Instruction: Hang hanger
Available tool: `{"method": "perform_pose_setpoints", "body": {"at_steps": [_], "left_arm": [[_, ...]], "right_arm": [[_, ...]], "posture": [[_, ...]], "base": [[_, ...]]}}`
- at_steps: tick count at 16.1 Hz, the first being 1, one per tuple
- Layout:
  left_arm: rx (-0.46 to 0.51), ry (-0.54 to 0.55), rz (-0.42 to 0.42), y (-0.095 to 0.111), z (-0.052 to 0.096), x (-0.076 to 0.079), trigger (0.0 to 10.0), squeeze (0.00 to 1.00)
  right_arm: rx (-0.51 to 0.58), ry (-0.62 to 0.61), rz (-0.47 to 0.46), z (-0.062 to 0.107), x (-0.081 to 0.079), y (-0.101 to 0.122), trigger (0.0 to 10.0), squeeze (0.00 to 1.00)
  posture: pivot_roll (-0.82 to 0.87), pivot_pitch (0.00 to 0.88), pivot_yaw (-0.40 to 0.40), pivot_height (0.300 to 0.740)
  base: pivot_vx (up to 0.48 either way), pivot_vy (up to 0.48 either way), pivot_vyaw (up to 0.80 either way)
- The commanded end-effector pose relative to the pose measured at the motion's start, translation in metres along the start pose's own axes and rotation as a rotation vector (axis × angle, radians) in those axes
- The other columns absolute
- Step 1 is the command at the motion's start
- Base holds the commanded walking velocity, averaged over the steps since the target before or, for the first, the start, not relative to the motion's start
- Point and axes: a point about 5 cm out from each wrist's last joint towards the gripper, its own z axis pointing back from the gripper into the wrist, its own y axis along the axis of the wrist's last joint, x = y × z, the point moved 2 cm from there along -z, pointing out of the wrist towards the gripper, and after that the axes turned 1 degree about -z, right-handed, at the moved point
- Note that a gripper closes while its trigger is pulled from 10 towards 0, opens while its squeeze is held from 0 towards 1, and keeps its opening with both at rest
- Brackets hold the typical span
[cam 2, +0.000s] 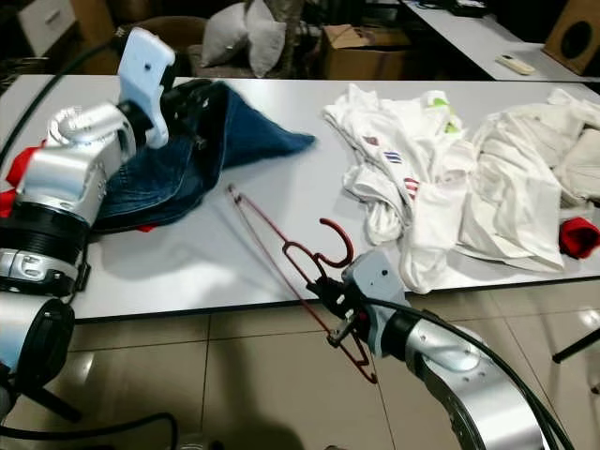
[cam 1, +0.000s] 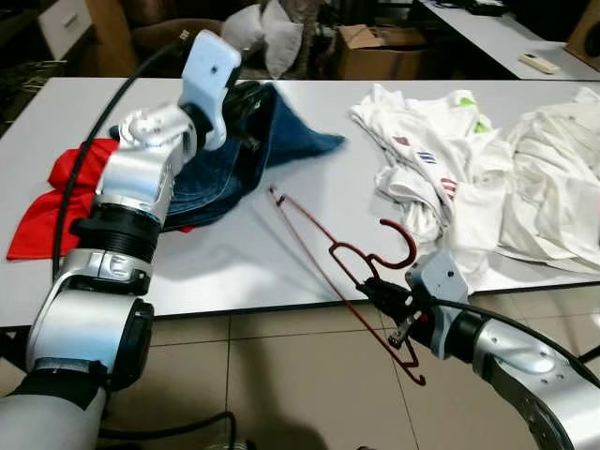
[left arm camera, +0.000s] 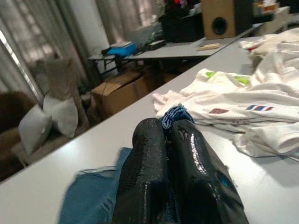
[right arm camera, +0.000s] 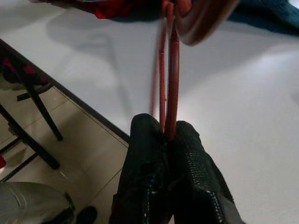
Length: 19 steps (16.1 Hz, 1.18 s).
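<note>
keeping your right gripper (cam 1: 380,292) jaws tight on the red hanger (cam 1: 349,272) and your left gripper (left arm camera: 175,163) jaws tight on the jeans (cam 1: 246,150), feed one hanger arm into the jeans above the surface (cam 1: 253,262).

white table (cam 1: 281,253), jeans (cam 1: 230,164), white clothes (cam 1: 487,178)

Before me stands a long white-topped bench (cam 1: 281,272) on a floor of glossy beige tiles (cam 1: 281,375). Behind it sit an open brown cardboard box (cam 1: 380,47) and pale grey cushions (cam 1: 272,33) on a dark armchair. A second white table (cam 1: 487,37) stretches beyond, and sheer curtains (left arm camera: 28,42) filter daylight.
</note>
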Motion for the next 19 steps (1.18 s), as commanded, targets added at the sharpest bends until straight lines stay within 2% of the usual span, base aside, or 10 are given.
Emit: {"method": "perform_pose_setpoints", "body": {"at_steps": [1,4,9,11,13,14,16,19], "left_arm": [[0.002,-0.041,-0.021,0.005,0.000,0.007,0.0,0.00],[-0.037,0.013,-0.079,-0.003,0.000,0.005,0.0,0.00],[-0.055,0.022,-0.146,-0.005,-0.001,0.008,0.0,0.00],[-0.041,0.000,-0.138,-0.003,-0.002,0.013,0.0,0.00],[-0.041,-0.039,-0.157,-0.001,0.001,0.016,0.0,0.00],[-0.041,-0.039,-0.157,-0.001,0.001,0.016,0.0,0.00],[-0.049,-0.098,-0.175,0.002,0.005,0.021,0.0,0.00],[-0.067,-0.159,-0.190,0.001,0.008,0.030,0.0,0.00]], "right_arm": [[0.010,0.015,-0.009,0.001,0.000,0.003,10.0,0.00],[0.044,0.173,-0.026,0.010,-0.018,0.010,10.0,0.00],[0.031,0.241,-0.036,0.021,-0.025,0.009,10.0,0.00],[0.028,0.182,-0.036,0.017,-0.017,0.008,10.0,0.00],[-0.004,0.086,-0.031,0.013,-0.002,0.004,10.0,0.00],[-0.004,0.086,-0.031,0.013,-0.002,0.004,10.0,0.00],[0.000,0.010,-0.032,0.011,0.013,0.006,10.0,0.00],[0.020,-0.008,-0.020,0.008,0.019,0.011,10.0,0.00]], "posture": [[0.02,0.000,-0.028,0.740],[0.02,0.000,-0.027,0.740],[0.00,0.000,-0.019,0.740],[0.00,0.000,-0.018,0.740],[0.01,0.000,-0.024,0.740],[0.01,0.000,-0.024,0.740],[0.02,0.000,-0.029,0.740],[0.02,0.000,-0.035,0.740]], "base": [[0.000,0.000,0.00],[0.000,0.000,0.00],[0.000,0.000,0.00],[0.000,0.000,0.00],[0.000,0.000,0.00],[0.000,0.000,0.00],[0.000,0.000,0.00],[0.000,0.000,0.00]]}}
